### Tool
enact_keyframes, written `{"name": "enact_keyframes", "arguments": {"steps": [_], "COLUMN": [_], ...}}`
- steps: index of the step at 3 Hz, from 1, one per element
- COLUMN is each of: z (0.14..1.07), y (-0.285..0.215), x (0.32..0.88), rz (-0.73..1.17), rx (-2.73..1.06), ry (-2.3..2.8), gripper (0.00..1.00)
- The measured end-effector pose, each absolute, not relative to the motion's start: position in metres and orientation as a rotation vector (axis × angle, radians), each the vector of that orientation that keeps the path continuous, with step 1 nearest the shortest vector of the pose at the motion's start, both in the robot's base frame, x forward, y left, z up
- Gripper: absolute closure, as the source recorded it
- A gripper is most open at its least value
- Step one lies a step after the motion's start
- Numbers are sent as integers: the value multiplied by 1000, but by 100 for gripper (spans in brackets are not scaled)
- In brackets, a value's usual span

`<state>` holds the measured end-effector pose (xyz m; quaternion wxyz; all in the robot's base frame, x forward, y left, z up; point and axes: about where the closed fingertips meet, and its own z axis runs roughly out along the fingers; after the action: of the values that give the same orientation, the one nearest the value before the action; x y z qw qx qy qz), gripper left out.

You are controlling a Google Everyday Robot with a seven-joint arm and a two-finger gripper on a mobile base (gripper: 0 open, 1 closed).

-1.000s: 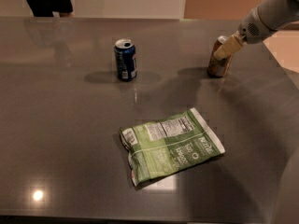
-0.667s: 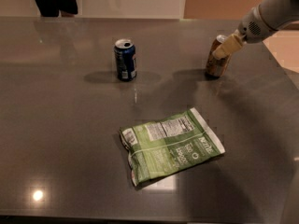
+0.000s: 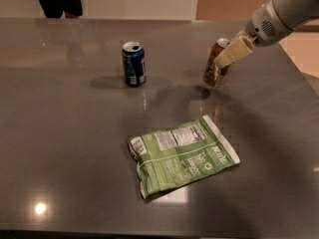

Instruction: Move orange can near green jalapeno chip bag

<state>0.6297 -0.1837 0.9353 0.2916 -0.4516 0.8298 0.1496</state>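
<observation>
- My pale grey arm [image 3: 291, 6] reaches in from the upper right, sloping down leftward.
- Its cream two-finger gripper [image 3: 220, 63] sits over the dark grey bench [image 3: 75, 133], far right side, jaws clamped around the small orange-brown soda can [image 3: 221, 79].

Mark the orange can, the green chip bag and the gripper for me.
orange can [image 3: 216, 78]: camera view, lower part of its side.
green chip bag [image 3: 182, 156]: camera view, middle of the printed face.
gripper [image 3: 223, 62]: camera view, between its fingertips, shut on the orange can's upper half.

Claw [image 3: 218, 65] around tilted orange can [image 3: 219, 78]
</observation>
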Motion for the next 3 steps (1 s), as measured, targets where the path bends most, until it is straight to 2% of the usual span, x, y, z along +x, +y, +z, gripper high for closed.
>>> {"name": "enact_keyframes", "arguments": {"steps": [3], "z": [917], "y": [-104], "x": [551], "rz": [536], "rx": [-1536], "ry": [2122], "gripper": [100]}}
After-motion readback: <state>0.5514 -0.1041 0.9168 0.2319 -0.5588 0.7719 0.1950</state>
